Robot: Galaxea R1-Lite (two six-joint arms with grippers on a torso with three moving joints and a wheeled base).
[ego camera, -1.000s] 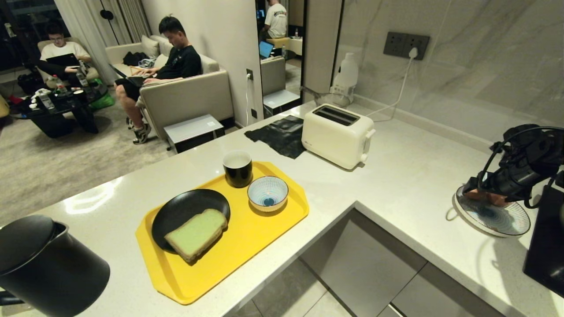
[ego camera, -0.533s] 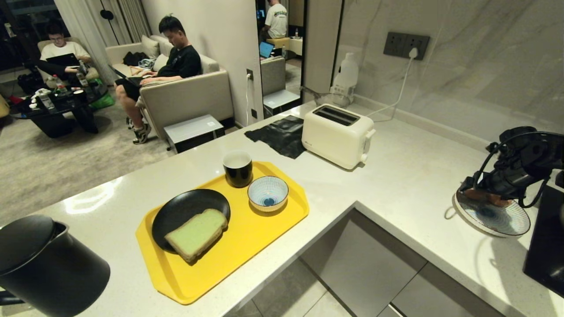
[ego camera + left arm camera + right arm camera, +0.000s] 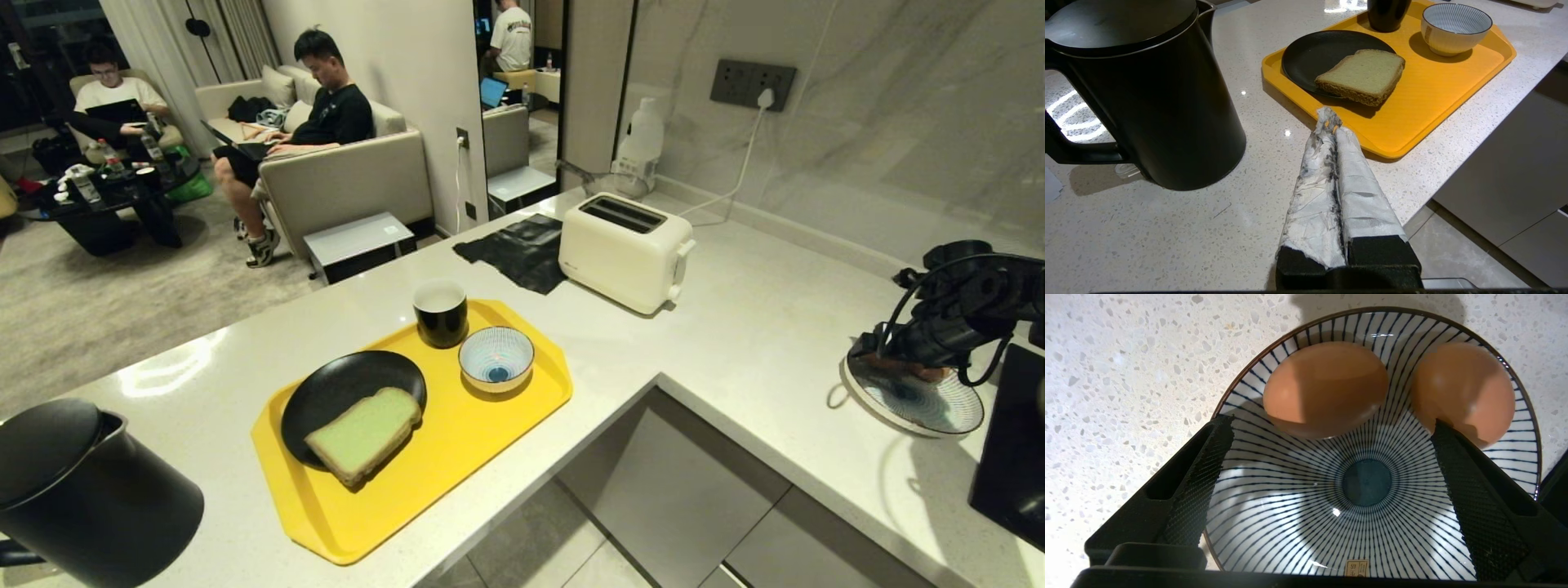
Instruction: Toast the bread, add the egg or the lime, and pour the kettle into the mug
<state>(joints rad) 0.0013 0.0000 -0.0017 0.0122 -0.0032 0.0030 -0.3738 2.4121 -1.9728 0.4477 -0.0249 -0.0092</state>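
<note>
Two light-brown eggs, one egg point(image 3: 1326, 388) beside the other point(image 3: 1464, 392), lie in a blue-striped dish point(image 3: 1290, 514) at the counter's right. My right gripper point(image 3: 1330, 425) hangs open just above that dish point(image 3: 931, 404), with nothing between its fingers. The pale green bread point(image 3: 363, 433) rests on a black plate point(image 3: 326, 388) on the yellow tray point(image 3: 457, 457). The black mug point(image 3: 441, 312) stands at the tray's far edge. The black kettle point(image 3: 82, 490) stands near left. Beside the kettle point(image 3: 1147, 94) my left gripper point(image 3: 1329, 118), wrapped in white, is parked and shut. No lime is in view.
A cream toaster point(image 3: 624, 249) stands behind the tray, plugged into the wall. A small striped bowl point(image 3: 495, 358) sits on the tray beside the mug. A black appliance point(image 3: 1008, 441) stands right of the egg dish. People sit on sofas beyond the counter.
My right arm has sunk a little toward the striped dish with the eggs. Nothing else has moved.
</note>
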